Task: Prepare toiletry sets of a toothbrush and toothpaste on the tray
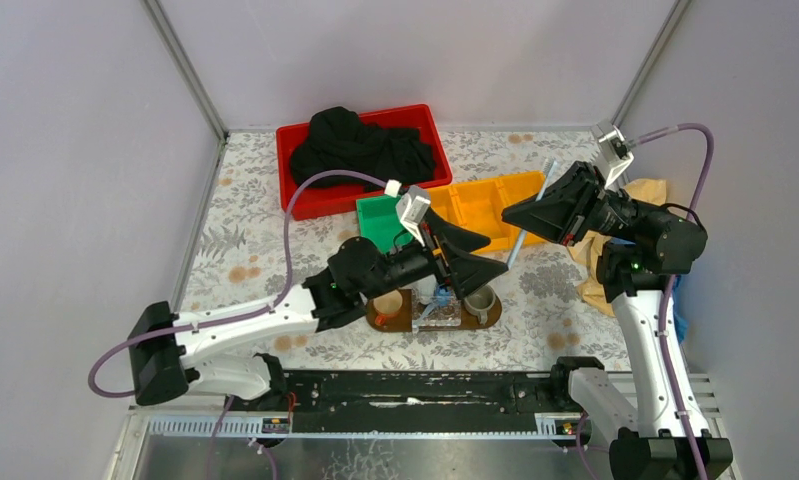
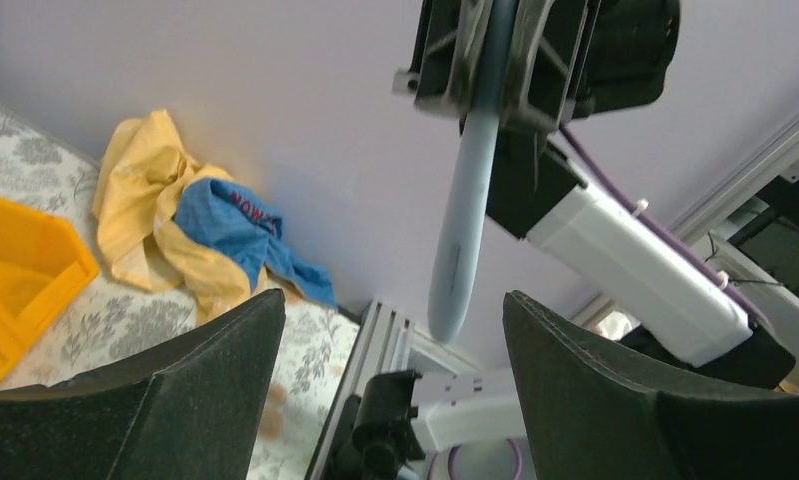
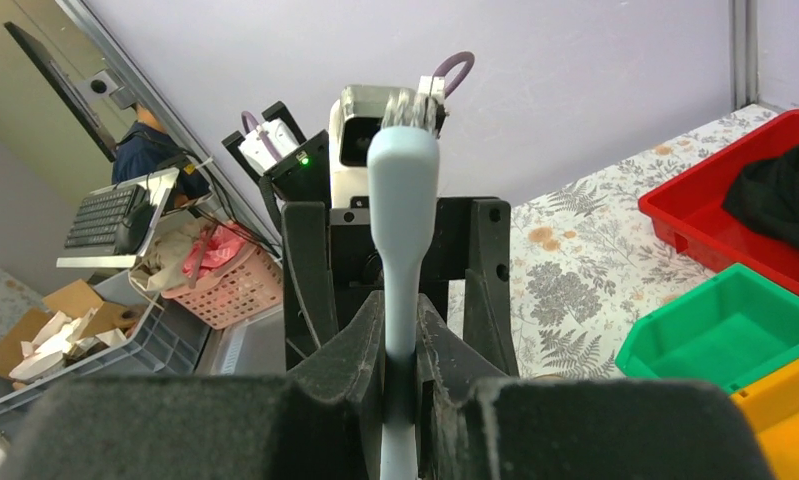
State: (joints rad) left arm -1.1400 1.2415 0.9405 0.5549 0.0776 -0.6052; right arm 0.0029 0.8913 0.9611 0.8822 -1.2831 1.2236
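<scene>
My right gripper (image 1: pixel 507 214) (image 3: pixel 403 312) is shut on a pale grey-blue toothbrush (image 1: pixel 528 214) (image 3: pixel 404 190) and holds it in the air, bristles pointing away from the table. The handle (image 2: pixel 461 240) hangs down just ahead of the fingertips of my left gripper (image 1: pixel 498 254) (image 2: pixel 393 300). That gripper is open. The dark-brown tray (image 1: pixel 377 320) lies under the left wrist, with a clear box (image 1: pixel 443 312) and two cups on it. The left arm hides much of the tray, and I cannot make out any toothpaste.
A red bin (image 1: pixel 305 205) with black cloth stands at the back. A green bin (image 1: pixel 383 222) and yellow bins (image 1: pixel 490 200) sit in front of it. Yellow and blue cloths (image 2: pixel 190 215) lie by the right wall. A metal rail runs along the near edge.
</scene>
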